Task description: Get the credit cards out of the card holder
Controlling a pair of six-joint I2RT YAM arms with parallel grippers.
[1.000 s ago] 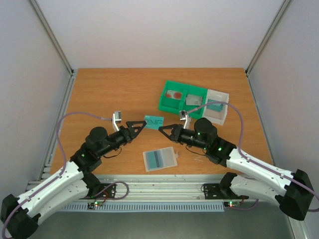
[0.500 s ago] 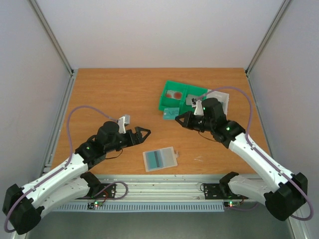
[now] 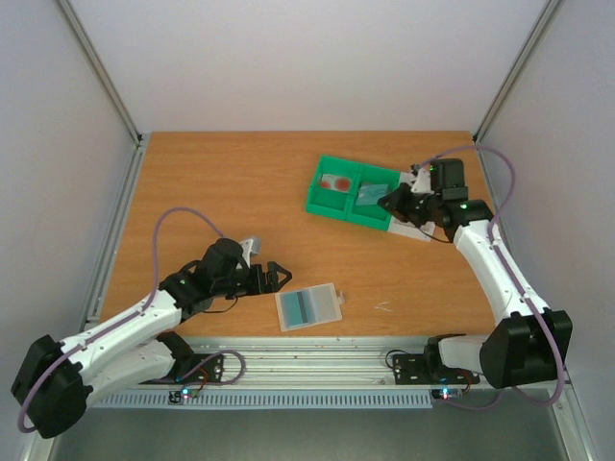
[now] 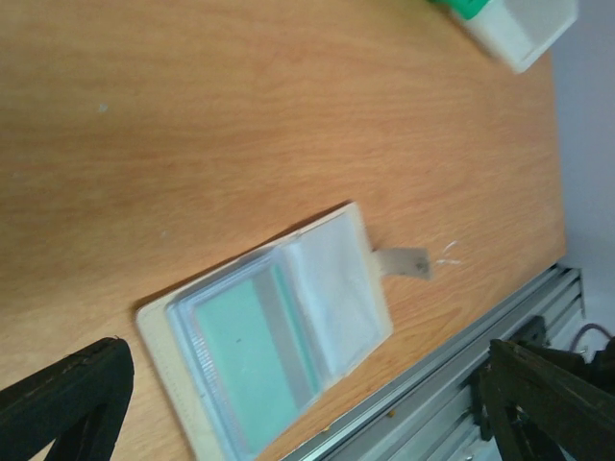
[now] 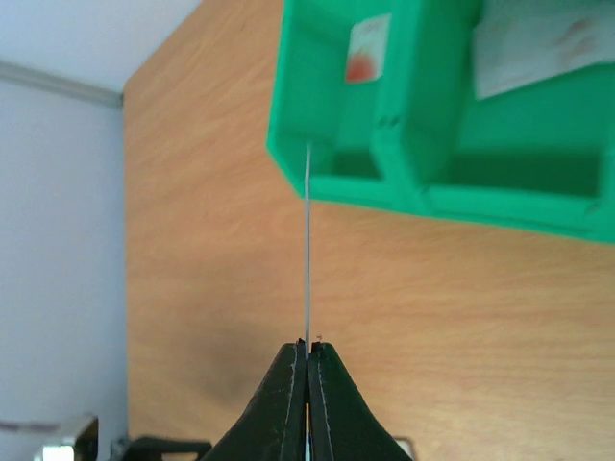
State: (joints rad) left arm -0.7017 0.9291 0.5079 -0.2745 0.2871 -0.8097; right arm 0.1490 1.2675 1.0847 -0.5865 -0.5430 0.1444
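The card holder (image 3: 308, 306) lies flat near the table's front edge, with a teal credit card (image 4: 240, 357) still inside it and its tab (image 4: 402, 261) pointing right. My left gripper (image 3: 276, 279) is open just left of the holder, and in the left wrist view its gripper (image 4: 306, 357) spans the holder with nothing held. My right gripper (image 3: 390, 204) is shut on a teal credit card (image 3: 371, 195) over the green bin's right compartment. That card shows edge-on (image 5: 307, 250) above the pinched gripper (image 5: 308, 348). A red-marked card (image 3: 336, 181) lies in the left compartment.
The green two-compartment bin (image 3: 325, 204) stands at the back right, and a white tray (image 3: 415, 231) sits against its right side, partly hidden by my right arm. A metal rail (image 4: 452, 384) runs along the table's front edge close to the holder.
My right arm has carried the teal card from the table's middle back and right to over the green bin. My left gripper opened slightly further and drew back toward the holder.
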